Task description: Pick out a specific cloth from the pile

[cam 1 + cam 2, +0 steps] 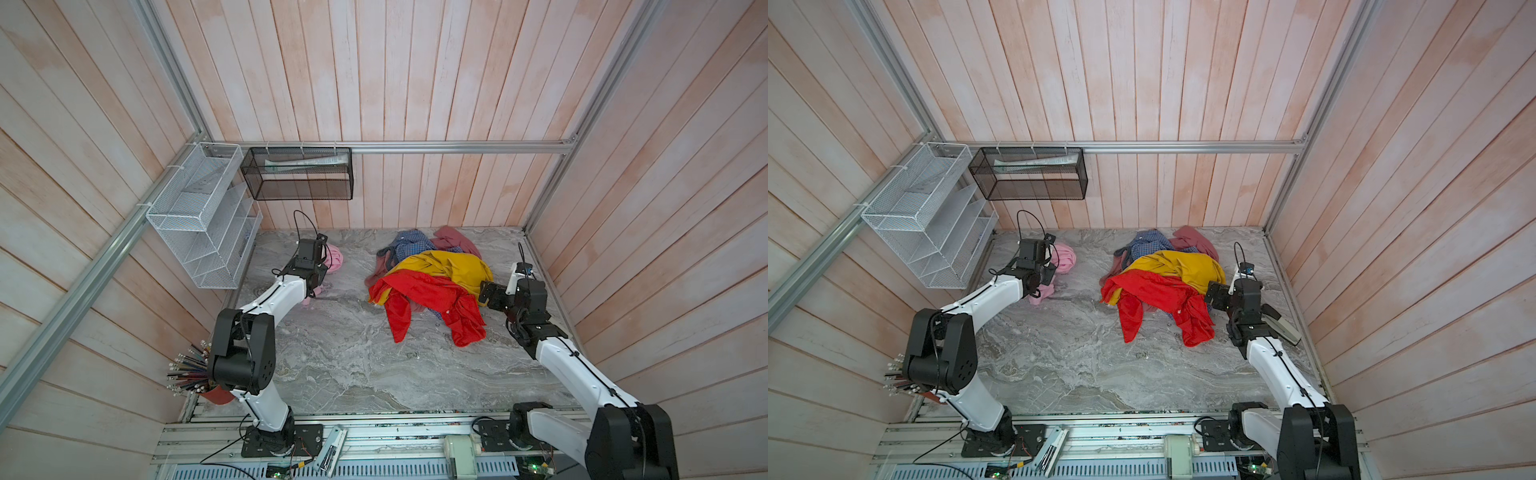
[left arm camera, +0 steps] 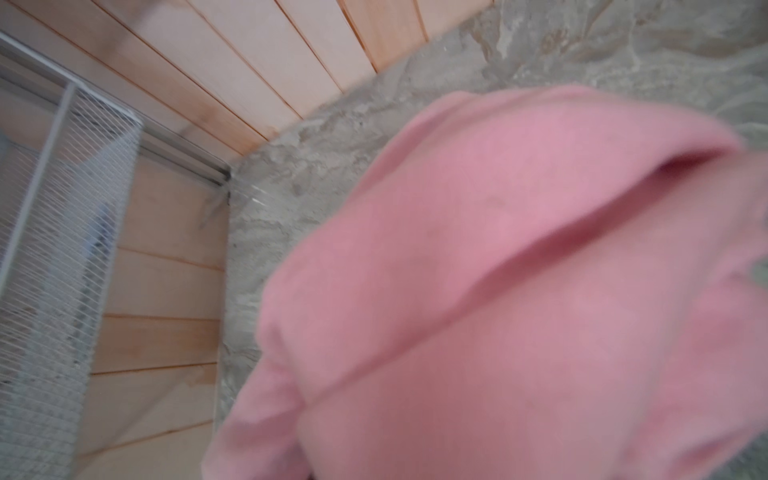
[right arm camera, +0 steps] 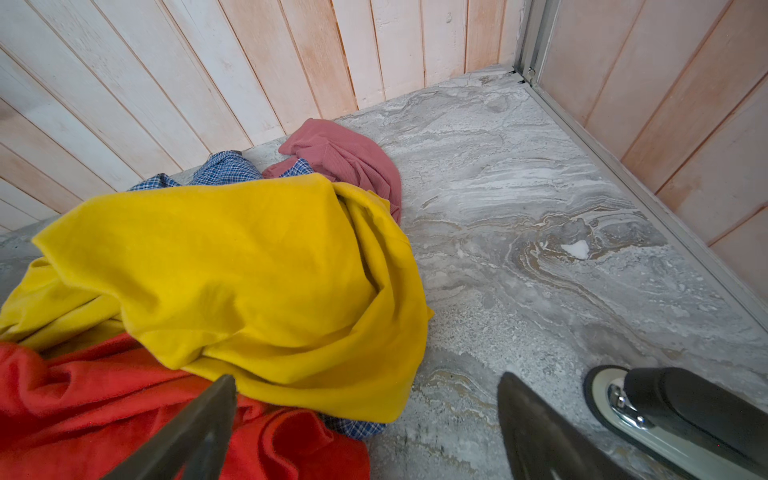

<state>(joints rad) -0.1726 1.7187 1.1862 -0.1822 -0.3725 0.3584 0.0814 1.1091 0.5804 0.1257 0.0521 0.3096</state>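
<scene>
Pink cloth [image 1: 335, 258] lies on the table [image 1: 353, 353], well apart from the pile [image 1: 432, 282], under the left gripper [image 1: 319, 289], whose fingers are hidden, so their grip cannot be told. Beside the pile, the right gripper [image 3: 365, 380] sits with fingers spread wide, empty.

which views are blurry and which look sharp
Left wrist view: the light pink cloth fills it, smeared and out of focus; white mesh rack blurred too. Right wrist view: sharp, yellow garment evenly lit, no glare. Both top views: crisp, wall planks bowed by the lens.
</scene>
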